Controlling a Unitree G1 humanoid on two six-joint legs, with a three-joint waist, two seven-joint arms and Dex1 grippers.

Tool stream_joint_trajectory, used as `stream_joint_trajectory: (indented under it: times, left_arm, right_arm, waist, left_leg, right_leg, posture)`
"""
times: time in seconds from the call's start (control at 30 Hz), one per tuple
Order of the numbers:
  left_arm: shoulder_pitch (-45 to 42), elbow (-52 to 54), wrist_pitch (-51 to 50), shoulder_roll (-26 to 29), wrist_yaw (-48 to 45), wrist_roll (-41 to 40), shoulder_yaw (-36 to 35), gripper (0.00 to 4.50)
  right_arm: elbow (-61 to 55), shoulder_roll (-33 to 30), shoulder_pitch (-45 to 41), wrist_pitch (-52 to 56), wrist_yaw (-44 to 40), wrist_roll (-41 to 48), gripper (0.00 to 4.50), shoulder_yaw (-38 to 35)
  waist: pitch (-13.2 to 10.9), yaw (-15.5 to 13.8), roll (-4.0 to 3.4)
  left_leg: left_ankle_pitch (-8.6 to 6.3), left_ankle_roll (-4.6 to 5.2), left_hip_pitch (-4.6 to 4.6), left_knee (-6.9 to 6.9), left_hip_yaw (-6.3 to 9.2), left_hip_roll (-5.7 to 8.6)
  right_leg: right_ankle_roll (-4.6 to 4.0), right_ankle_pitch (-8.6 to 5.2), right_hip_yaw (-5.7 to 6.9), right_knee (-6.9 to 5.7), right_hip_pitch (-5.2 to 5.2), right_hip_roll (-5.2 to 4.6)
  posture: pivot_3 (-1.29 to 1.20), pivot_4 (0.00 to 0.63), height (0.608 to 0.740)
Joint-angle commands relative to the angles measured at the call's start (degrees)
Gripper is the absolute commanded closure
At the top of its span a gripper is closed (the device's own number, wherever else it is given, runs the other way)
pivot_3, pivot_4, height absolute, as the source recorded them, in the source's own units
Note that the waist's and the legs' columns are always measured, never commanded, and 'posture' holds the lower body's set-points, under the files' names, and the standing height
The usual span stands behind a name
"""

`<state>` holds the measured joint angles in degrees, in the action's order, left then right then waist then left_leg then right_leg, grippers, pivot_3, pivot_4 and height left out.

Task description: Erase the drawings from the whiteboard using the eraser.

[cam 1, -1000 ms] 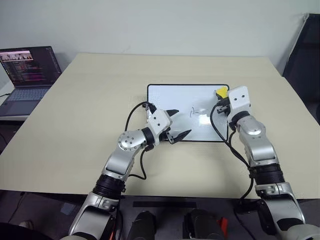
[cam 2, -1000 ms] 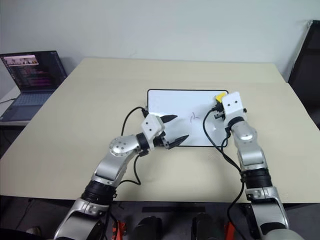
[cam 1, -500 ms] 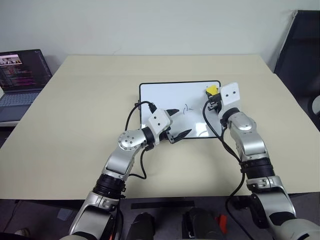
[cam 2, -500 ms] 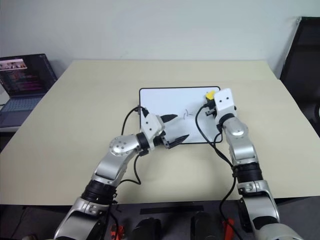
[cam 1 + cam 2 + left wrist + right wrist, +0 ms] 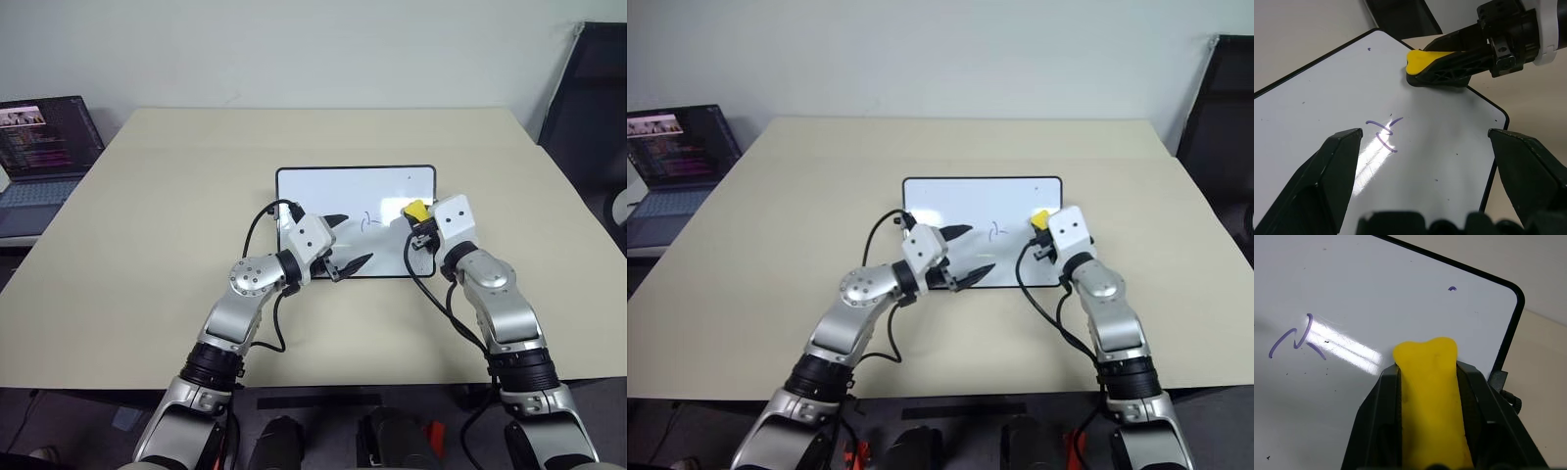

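The whiteboard [image 5: 333, 191] lies flat at the table's centre, black-framed. One of the drawings, a thin purple squiggle [image 5: 370, 221], sits near the board's middle, and a tiny tick [image 5: 1451, 288] lies by the far right corner. My right gripper [image 5: 415, 213] is shut on the yellow eraser [image 5: 416, 210], over the board's right side and just right of the squiggle [image 5: 1295, 338]. I cannot tell whether the eraser [image 5: 1422, 58] touches the surface. My left gripper [image 5: 358, 238] hovers open over the board's near left part, nothing between its fingers [image 5: 1337, 166].
An open laptop [image 5: 44, 147] stands on a side surface at the far left. A black chair [image 5: 598, 98] is at the far right. The beige table [image 5: 147, 215] stretches wide around the board.
My right gripper has carried the eraser from the board's far right corner back and down to the middle of its right side. The left arm has stayed still. The camera has shifted.
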<state>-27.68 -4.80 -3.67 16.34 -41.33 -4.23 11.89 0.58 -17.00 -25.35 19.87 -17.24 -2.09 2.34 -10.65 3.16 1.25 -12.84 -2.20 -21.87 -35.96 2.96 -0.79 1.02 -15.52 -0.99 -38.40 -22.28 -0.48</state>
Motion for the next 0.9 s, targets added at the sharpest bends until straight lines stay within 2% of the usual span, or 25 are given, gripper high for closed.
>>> stream_joint_trajectory:
  times: [0.03,0.17,0.37,0.53,0.9]
  left_arm:
    - [-0.9,1.7,0.5,-0.1,0.2,-0.3,-0.4,0.0]
    - [-1.2,1.2,0.9,-0.2,0.0,-0.2,-0.2,0.0]
    - [-1.5,0.6,1.4,-0.3,0.0,0.0,-0.2,0.0]
    - [-1.3,1.0,1.4,-0.1,0.0,0.0,-0.2,0.0]
    - [-0.9,1.7,1.1,0.1,-0.1,-0.1,-0.1,0.0]
  right_arm:
    - [3.6,0.8,-0.5,1.7,0.5,0.5,3.32,-0.3]
    - [7.3,0.4,-6.1,-5.4,2.2,0.9,3.32,-3.0]
    - [12.0,1.2,-9.3,-10.4,3.1,1.3,3.32,-3.2]
    - [15.0,2.1,-11.2,-11.8,3.5,0.6,3.32,-2.3]
    - [22.3,2.2,-16.9,-15.5,3.7,0.7,3.32,-2.7]
  waist:
    - [0.0,0.1,0.0]
    - [-0.1,0.4,0.01]
    - [-0.1,-0.2,0.04]
    - [-0.1,-0.3,0.04]
    - [-0.1,-0.2,0.04]
  left_leg:
    - [0.0,0.0,0.0,0.0,-0.02,-0.01]
    - [0.0,0.0,-0.04,0.03,-0.2,-0.11]
    - [-0.01,0.02,-0.34,0.07,-0.12,0.05]
    - [0.0,0.02,-1.11,0.09,-0.14,0.04]
    - [0.02,0.05,-1.06,0.02,-0.18,0.02]
  right_leg:
    - [0.01,0.01,0.01,0.05,0.0,0.01]
    - [0.12,0.19,-0.06,0.37,-0.01,0.08]
    - [0.26,0.28,-0.1,0.49,-0.08,0.05]
    - [0.26,0.31,-0.13,0.39,-0.9,0.06]
    - [0.2,0.46,-0.16,0.35,-0.9,0.1]
  posture:
    - [0.0,0.15,0.74]
    - [0.0,0.15,0.74]
    - [0.0,0.15,0.74]
    - [0.0,0.15,0.74]
    - [0.0,0.15,0.74]
